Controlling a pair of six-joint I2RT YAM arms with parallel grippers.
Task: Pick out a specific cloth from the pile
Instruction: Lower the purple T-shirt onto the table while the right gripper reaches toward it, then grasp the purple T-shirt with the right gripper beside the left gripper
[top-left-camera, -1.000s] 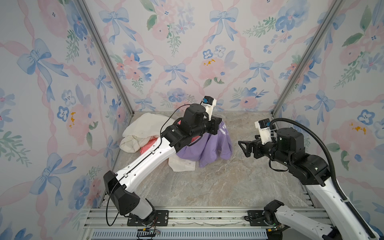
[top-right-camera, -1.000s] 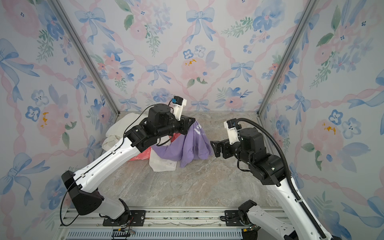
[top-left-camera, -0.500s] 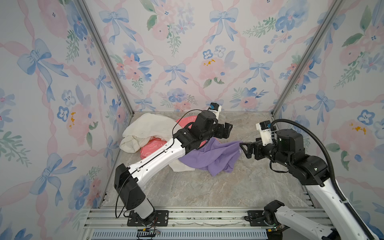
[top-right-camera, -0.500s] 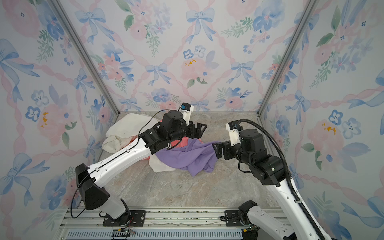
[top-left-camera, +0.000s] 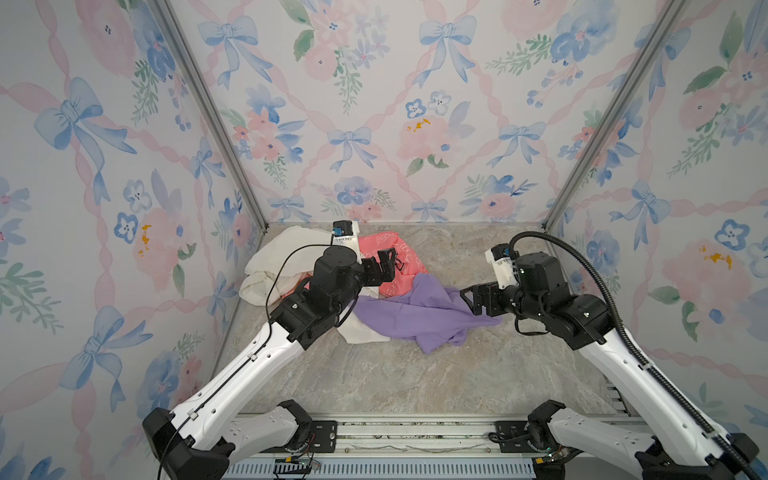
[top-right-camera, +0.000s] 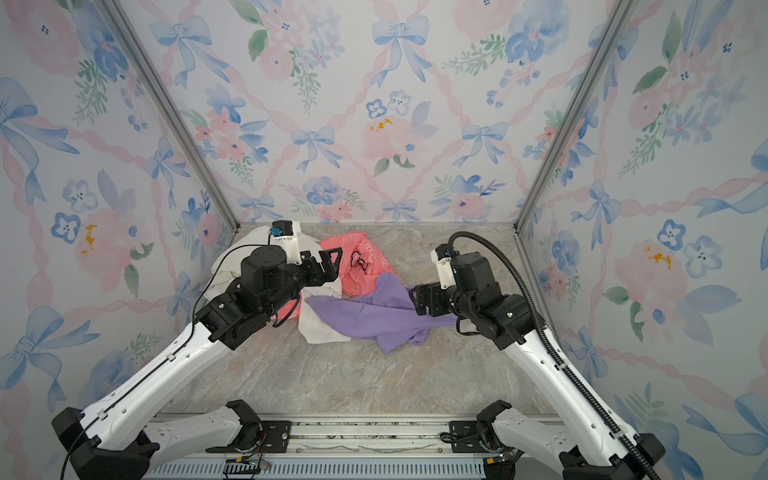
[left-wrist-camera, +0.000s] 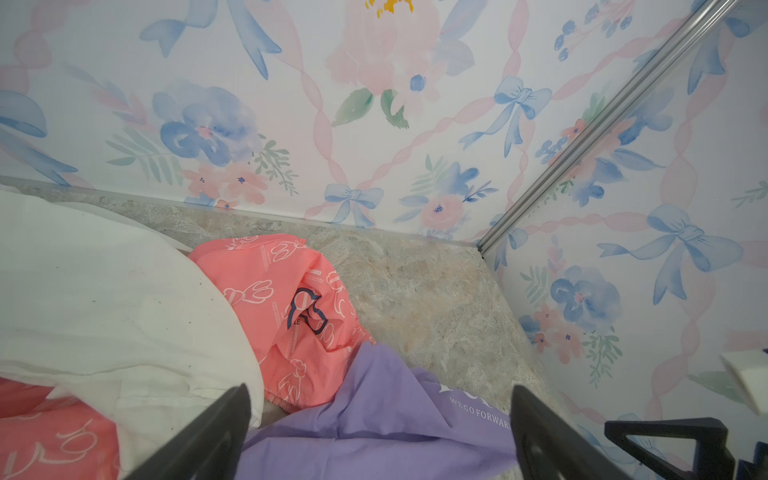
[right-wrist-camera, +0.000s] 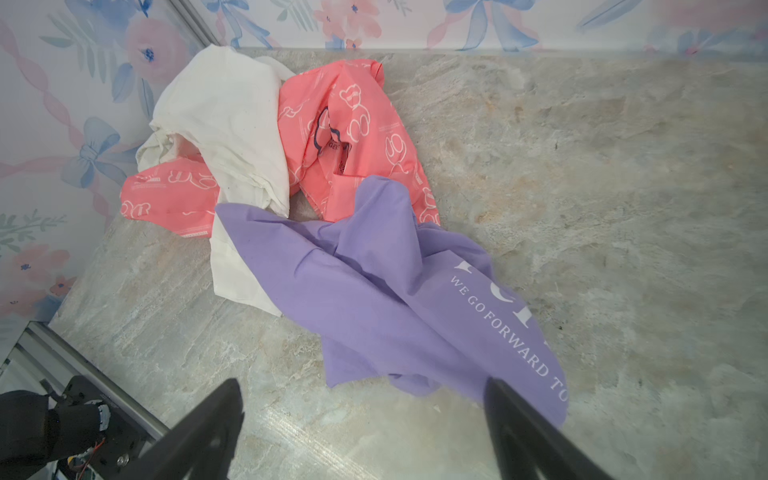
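We found the lavender cloth (top-left-camera: 415, 318) (top-right-camera: 365, 318) lying crumpled on the stone-patterned tabletop (top-left-camera: 395, 374) near the middle of both top views, loose and held by neither arm. Its left edge lay over a corner of the cream-white shirt (top-left-camera: 276, 259). Its upper fold touched the coral-pink cloth (top-left-camera: 405, 259) printed with white bear outlines. Those two garments made up the rest of the pile (right-wrist-camera: 257, 145), which sat left of centre toward the back wall.

In the right wrist view we read white lettering (right-wrist-camera: 511, 336), "WE GO FORWARD TO", along one end of the lavender fabric.

The left gripper (top-left-camera: 388, 264) (left-wrist-camera: 379, 390) hung over the coral-pink cloth, just above and left of the lavender one, with its jaws spread wide and nothing between them. The right gripper (top-left-camera: 471, 297) (right-wrist-camera: 361, 382) stood at the lavender cloth's right edge, jaws also wide apart and clamping nothing. One of its fingers (right-wrist-camera: 523, 428) overlapped the lettered end in that view, and we could not tell whether it touched the fabric.
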